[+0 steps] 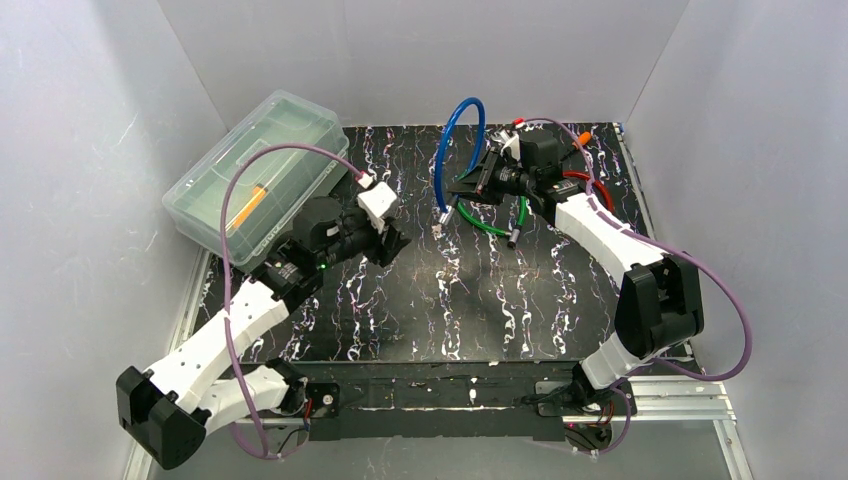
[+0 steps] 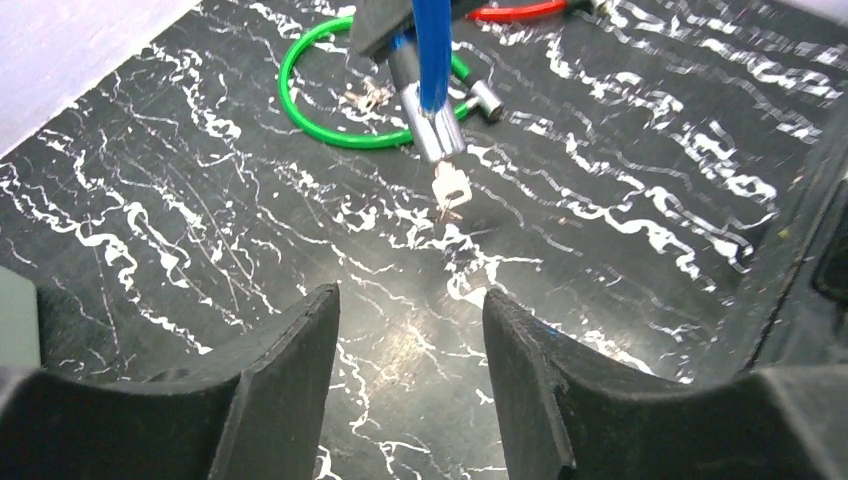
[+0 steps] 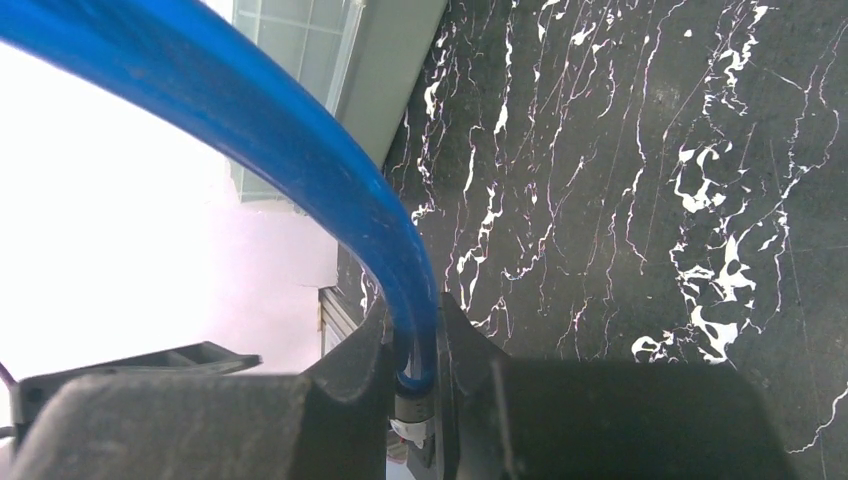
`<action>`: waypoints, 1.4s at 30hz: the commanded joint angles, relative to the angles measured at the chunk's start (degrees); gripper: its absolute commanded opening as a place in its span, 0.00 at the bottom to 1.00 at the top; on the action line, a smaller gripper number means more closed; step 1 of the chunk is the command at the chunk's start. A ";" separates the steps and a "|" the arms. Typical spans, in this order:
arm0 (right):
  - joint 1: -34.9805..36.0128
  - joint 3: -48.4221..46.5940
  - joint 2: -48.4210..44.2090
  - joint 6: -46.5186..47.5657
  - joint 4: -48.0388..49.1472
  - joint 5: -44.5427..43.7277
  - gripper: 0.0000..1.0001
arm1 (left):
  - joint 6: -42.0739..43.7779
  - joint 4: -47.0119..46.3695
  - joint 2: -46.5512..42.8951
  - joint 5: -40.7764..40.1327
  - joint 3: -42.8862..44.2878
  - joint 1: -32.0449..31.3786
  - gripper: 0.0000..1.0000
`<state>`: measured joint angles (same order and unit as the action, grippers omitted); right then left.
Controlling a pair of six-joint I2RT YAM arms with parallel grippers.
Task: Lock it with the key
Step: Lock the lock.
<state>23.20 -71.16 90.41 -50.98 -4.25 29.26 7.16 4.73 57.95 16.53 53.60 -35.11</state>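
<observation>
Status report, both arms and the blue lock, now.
Right gripper shut on blue lock, held up. Left gripper open, facing key hanging from lock. Path clear.

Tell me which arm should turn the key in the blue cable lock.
Left. Its open end effector faces the key hanging from the blue cable lock, while the right end effector is shut on that cable.

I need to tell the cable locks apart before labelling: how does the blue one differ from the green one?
The blue cable lock is lifted, clamped in the right gripper, its loop arching upward; the green cable lock lies flat on the table. The blue one has a key hanging from its metal end; no key shows in the green one's end. Both are coated cable loops with metal ends.
</observation>
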 commanded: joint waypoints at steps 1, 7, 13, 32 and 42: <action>-0.17 -3.19 -0.99 -3.03 3.40 -0.01 0.01 | 6.63 -6.71 -0.55 -7.80 -3.54 -3.10 0.50; -0.17 -2.67 -0.98 -4.62 3.72 0.07 0.01 | 12.57 -12.47 3.70 -13.86 -3.95 -9.44 0.44; -0.35 -2.60 -1.27 -4.85 3.72 0.01 0.01 | 14.72 -14.56 7.51 -18.91 -2.76 -14.86 0.46; -0.46 -0.76 -2.41 -6.55 7.27 1.76 0.01 | 8.50 -14.32 14.88 -27.38 1.21 -16.55 0.24; -0.45 -0.30 -2.61 -6.58 7.77 2.12 0.01 | 4.04 -12.99 15.13 -26.73 2.81 -16.38 0.00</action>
<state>22.81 -71.09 90.39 -56.40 -1.30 29.76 13.82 -8.36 73.34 -9.54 53.76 -51.51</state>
